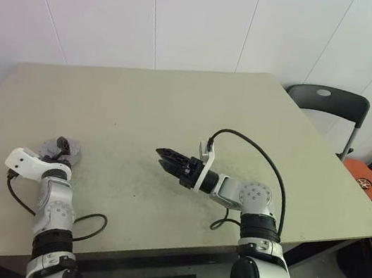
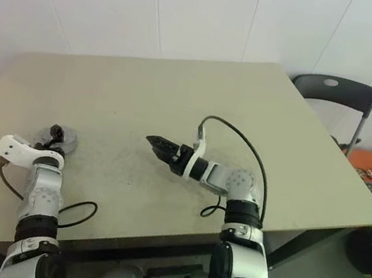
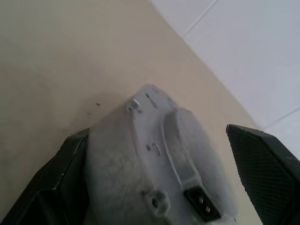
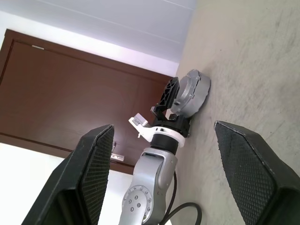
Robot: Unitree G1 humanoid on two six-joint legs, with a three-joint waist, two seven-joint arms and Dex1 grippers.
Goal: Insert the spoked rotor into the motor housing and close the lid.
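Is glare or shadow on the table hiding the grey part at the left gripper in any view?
Left eye view: even light, no glare on the beige table; the left gripper itself covers part of the pale grey round casing. Left wrist view: casing evenly lit between open fingers. Right wrist view: casing plainly lit, no glare.
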